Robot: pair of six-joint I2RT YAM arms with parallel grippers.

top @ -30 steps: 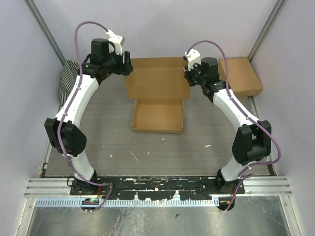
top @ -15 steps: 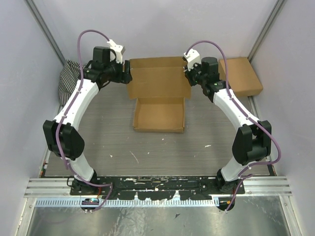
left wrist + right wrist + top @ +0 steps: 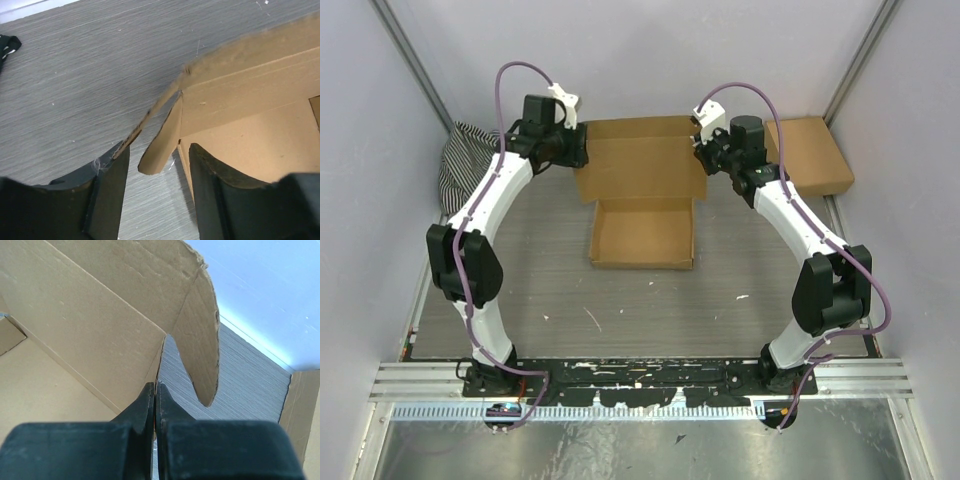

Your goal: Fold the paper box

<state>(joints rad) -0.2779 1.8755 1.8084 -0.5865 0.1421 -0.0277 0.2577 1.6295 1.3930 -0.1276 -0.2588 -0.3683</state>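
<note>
Observer: The plain brown cardboard paper box (image 3: 642, 232) lies on the grey wood-grain table (image 3: 620, 300), towards the far side and between the two arms. Its shallow tray faces the arm bases with its walls up. The wide lid panel reaches on behind it towards the back wall.

Colleague: And the left gripper (image 3: 578, 152)?

Observer: It sits at the lid's far left corner with its jaws parted. In the wrist view a rounded side flap (image 3: 162, 145) hangs in the gap between the black fingers (image 3: 107, 195), and neither finger clamps it.

Colleague: The right gripper (image 3: 702, 152)?

Observer: It is at the lid's right edge, its fingers pressed tight together. Their tips meet at the slit where the lid panel joins its rounded right flap (image 3: 202, 340). Whether any card is pinched between them cannot be told.

Colleague: What else is on the table?

Observer: A smaller ready-made brown cardboard box (image 3: 810, 155) sits in the far right corner, apart from the paper box. A black-and-white striped cloth (image 3: 460, 160) is bunched against the left wall, beside the left arm.
</note>
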